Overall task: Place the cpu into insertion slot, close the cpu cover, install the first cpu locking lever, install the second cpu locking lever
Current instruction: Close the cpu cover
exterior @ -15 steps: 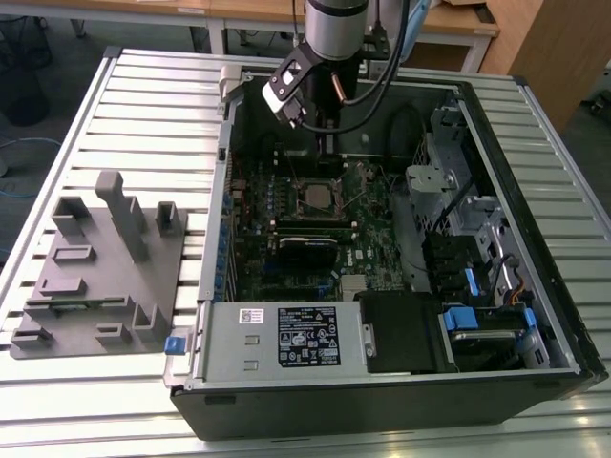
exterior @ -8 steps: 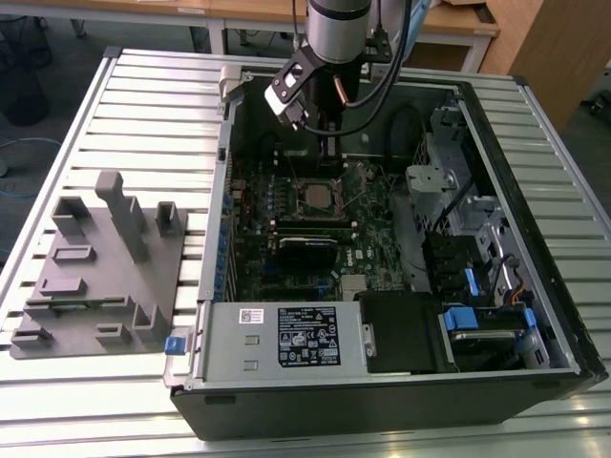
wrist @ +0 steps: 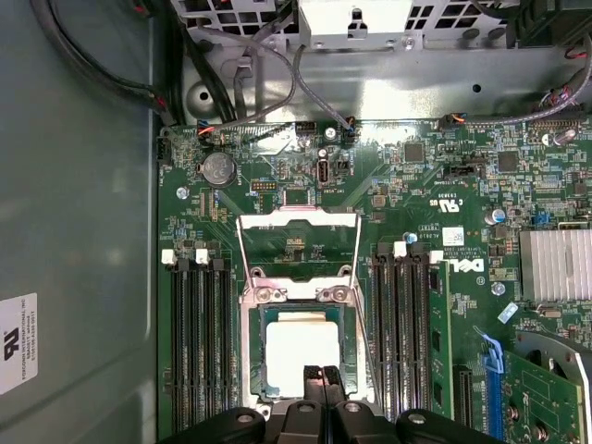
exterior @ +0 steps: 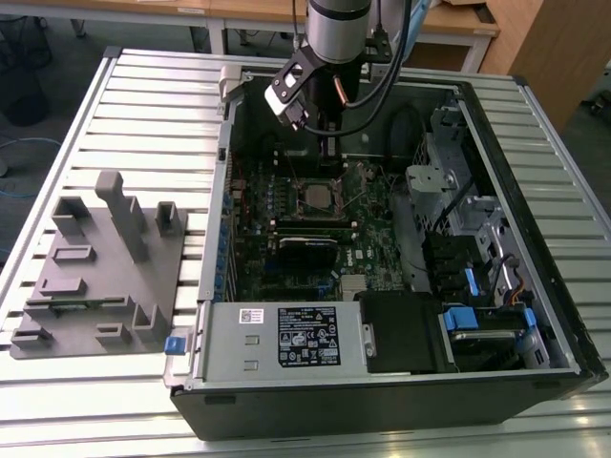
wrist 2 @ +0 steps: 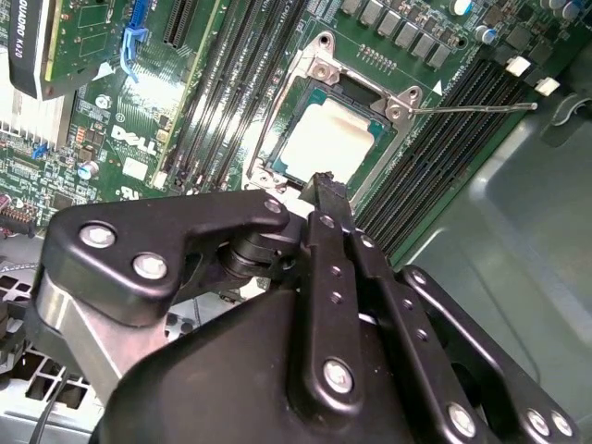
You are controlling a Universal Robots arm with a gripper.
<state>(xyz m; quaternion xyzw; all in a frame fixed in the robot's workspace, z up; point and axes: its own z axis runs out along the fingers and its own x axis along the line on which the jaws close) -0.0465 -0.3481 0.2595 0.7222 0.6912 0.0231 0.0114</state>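
Note:
The cpu (wrist: pixel 298 350) (wrist 2: pixel 331 141), with a pale silvery top, lies flat in the insertion slot (wrist: pixel 252 370) on the green board. Behind the slot, the cpu cover (wrist: pixel 296 220) stands swung open on its hinge, with green board showing through its cut-out. One thin wire lever (wrist 2: pixel 476 108) sticks out sideways from the slot. My gripper (wrist: pixel 322 375) (wrist 2: pixel 324 183) hangs just above the near edge of the cpu. Its black fingertips are shut together with nothing between them. In the exterior view my arm (exterior: pixel 334 29) reaches down into the open computer case over the slot (exterior: pixel 320 197).
Long black memory slots (wrist: pixel 199 342) (wrist: pixel 407 324) flank the socket on both sides. A graphics card (exterior: pixel 305 250) and the power supply (exterior: pixel 286 334) lie nearer the case front, and a drive cage (exterior: pixel 449 181) is at the exterior view's right. A grey fixture plate (exterior: pixel 95 267) sits outside the case.

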